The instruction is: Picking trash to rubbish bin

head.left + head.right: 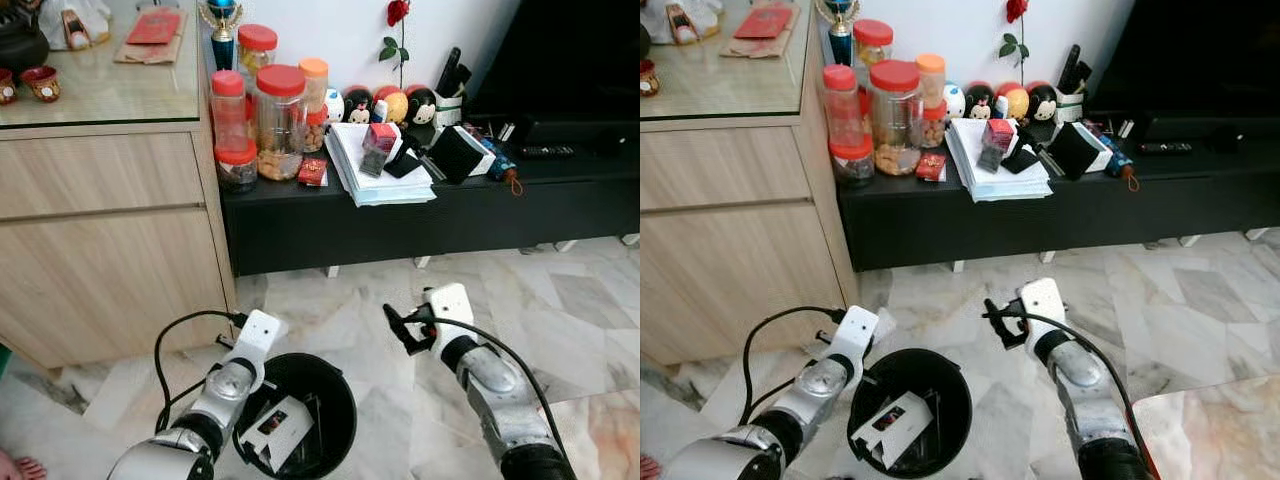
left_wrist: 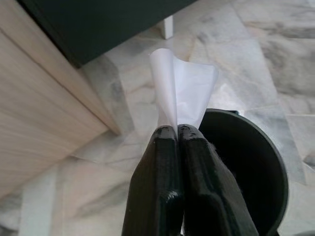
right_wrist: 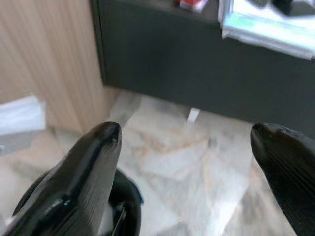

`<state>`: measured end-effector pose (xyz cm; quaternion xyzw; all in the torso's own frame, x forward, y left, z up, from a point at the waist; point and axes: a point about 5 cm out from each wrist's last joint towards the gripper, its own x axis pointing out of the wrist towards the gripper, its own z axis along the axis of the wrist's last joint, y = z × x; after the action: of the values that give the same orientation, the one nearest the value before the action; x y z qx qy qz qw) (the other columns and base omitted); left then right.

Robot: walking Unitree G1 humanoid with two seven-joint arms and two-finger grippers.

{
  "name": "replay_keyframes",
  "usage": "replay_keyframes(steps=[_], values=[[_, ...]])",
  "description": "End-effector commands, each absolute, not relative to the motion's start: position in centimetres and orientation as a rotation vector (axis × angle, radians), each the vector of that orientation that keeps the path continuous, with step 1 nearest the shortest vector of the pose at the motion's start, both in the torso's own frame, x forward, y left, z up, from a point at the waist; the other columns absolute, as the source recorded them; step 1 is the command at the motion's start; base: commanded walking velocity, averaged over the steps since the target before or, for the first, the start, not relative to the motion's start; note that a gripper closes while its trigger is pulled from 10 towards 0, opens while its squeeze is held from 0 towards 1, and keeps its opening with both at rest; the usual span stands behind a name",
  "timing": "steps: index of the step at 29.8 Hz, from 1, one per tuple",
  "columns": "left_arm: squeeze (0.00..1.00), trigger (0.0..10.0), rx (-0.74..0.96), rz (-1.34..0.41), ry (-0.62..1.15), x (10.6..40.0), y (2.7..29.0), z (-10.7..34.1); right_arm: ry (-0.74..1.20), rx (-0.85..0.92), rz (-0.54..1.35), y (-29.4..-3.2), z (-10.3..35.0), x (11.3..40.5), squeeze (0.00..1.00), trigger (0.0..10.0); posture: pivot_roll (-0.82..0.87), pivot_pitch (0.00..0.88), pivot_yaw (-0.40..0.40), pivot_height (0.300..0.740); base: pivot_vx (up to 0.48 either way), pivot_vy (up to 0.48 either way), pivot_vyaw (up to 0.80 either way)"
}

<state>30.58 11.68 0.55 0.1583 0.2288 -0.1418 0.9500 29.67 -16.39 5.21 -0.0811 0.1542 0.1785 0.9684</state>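
The left tool [image 2: 178, 135] had its two black fingers pressed together on a scrap of white paper [image 2: 181, 88], holding it just past the rim of the black bin [image 1: 345, 395] at about the bin's ten o'clock, close to the wooden cabinet [image 1: 100, 260]. The paper was above the marble floor [image 1: 560, 310] at the bin's edge rather than over its opening, so it looked ready to be carried in and let go, not yet dropped. Inside the bin a white card with dark print [image 1: 277, 425] already lay among other rubbish, which suggested part of the job was done.

The right tool [image 1: 404, 327] hung with its fingers spread wide and nothing between them, above the floor at the bin's two o'clock.

What seemed left was to swing the paper over the opening and release it. No other loose trash could be made out on the floor; the low black tabletop [image 1: 300, 200] at twelve o'clock carried jars, papers and small toys.
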Motion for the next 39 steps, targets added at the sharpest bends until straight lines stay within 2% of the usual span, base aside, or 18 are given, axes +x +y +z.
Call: replay_keyframes(steps=[1, 8, 14, 18, 23, 26, 28, 33, 39], values=[[0.0, 10.0, 0.353, -0.338, 0.463, 30.5, 10.7, 0.5, 0.356, -0.173, 0.367, -16.0, 5.0, 29.1, 0.0, 10.0, -0.02, 0.174, -0.165, 0.74, 0.0, 0.0, 0.0], [0.0, 10.0, 0.37, -0.398, 0.487, 29.3, 8.9, -0.4, 0.506, -0.174, 0.381, -14.5, 4.1, 26.9, 0.0, 10.0, -0.07, 0.215, -0.203, 0.74, 0.0, 0.0, 0.0], [0.0, 10.0, 0.394, -0.42, 0.512, 28.3, 8.5, -1.3, 0.546, -0.166, 0.392, -13.6, 4.1, 25.4, 0.0, 10.0, -0.09, 0.24, -0.228, 0.74, 0.0, 0.0, 0.0], [0.0, 10.0, 0.438, -0.414, 0.53, 27.7, 9.1, -2.0, 0.545, -0.131, 0.373, -12.9, 4.4, 25.2, 0.0, 10.0, -0.1, 0.26, -0.238, 0.74, 0.0, 0.0, 0.0], [0.0, 10.0, 0.453, -0.388, 0.549, 27.2, 9.9, -2.5, 0.467, -0.08, 0.354, -11.9, 5.1, 25.6, 0.0, 10.0, -0.1, 0.274, -0.238, 0.74, 0.0, 0.0, 0.0], [0.0, 10.0, 0.465, -0.36, 0.563, 26.7, 10.8, -3.0, 0.279, -0.072, 0.367, -11.0, 6.4, 26.8, 0.0, 10.0, -0.09, 0.28, -0.231, 0.74, 0.0, 0.0, 0.0], [0.0, 10.0, 0.468, -0.347, 0.565, 26.5, 11.1, -3.1, 0.242, -0.084, 0.352, -11.0, 6.4, 27.5, 0.0, 10.0, -0.08, 0.281, -0.224, 0.74, 0.0, 0.0, 0.0], [0.0, 10.0, 0.455, -0.328, 0.555, 26.4, 11.3, -3.2, 0.261, -0.093, 0.391, -11.1, 5.2, 28.8, 0.0, 10.0, -0.06, 0.28, -0.217, 0.74, 0.0, 0.0, 0.0], [0.0, 10.0, 0.449, -0.319, 0.542, 26.2, 11.4, -3.2, 0.38, -0.124, 0.411, -10.9, 1.6, 28.1, 0.0, 10.0, -0.04, 0.282, -0.213, 0.74, 0.0, 0.0, 0.0]])
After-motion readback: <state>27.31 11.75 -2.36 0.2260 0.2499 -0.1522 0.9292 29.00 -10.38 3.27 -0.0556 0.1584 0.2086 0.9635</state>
